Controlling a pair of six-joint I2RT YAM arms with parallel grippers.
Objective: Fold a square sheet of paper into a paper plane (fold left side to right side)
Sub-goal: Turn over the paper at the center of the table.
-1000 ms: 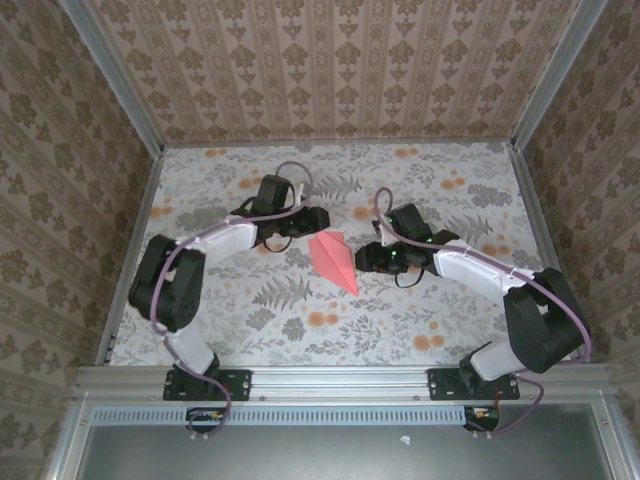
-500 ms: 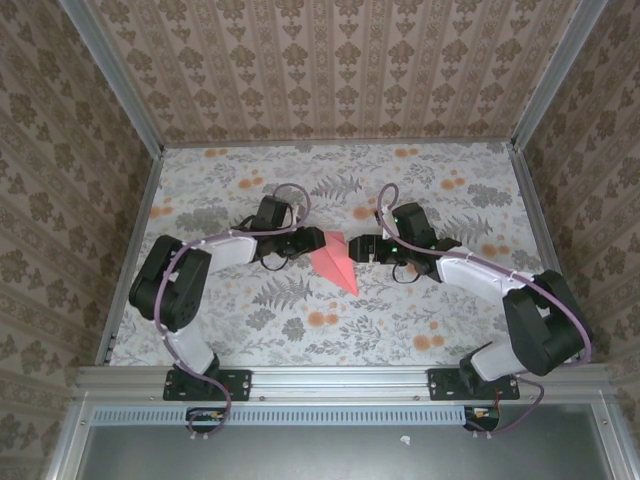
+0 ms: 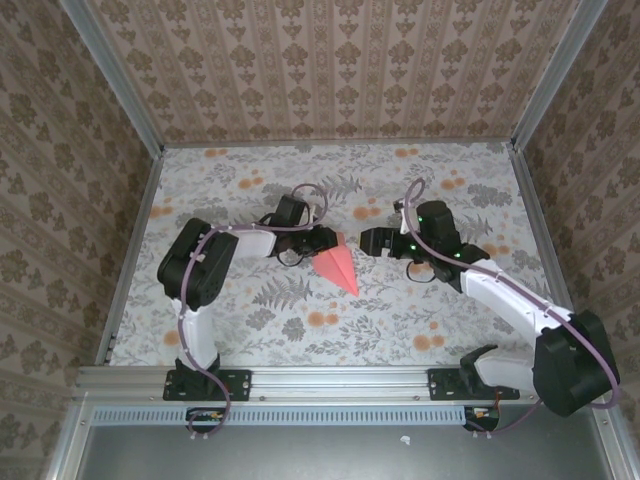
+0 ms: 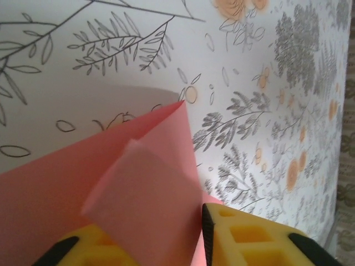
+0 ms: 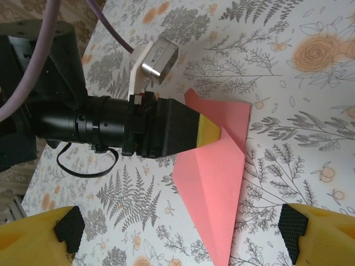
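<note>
The square sheet of paper (image 3: pixel 338 266) is salmon pink and folded into a pointed dart shape, its tip toward the near edge. It lies mid-table on the flowered cover. My left gripper (image 3: pixel 327 241) reaches in from the left at the paper's upper left edge. In the left wrist view a raised flap of the paper (image 4: pixel 144 205) stands between the narrowed yellow fingers of the left gripper (image 4: pixel 158 246). In the right wrist view the left gripper's tip (image 5: pixel 209 131) sits under that flap of the paper (image 5: pixel 213 183). My right gripper (image 3: pixel 366 241) hovers just right of the paper, open (image 5: pixel 180 227) and holding nothing.
Metal rails (image 3: pixel 135 250) run along the table's left, right and near edges, with patterned walls behind. The left arm's wrist camera (image 5: pixel 158 58) and its cable sit above the paper's far left. Bare flowered cover (image 3: pixel 300 340) lies between the paper and the arm bases.
The left gripper came down onto the paper's upper left edge and narrowed on a flap. The right gripper opened wide and rose up off the paper.
</note>
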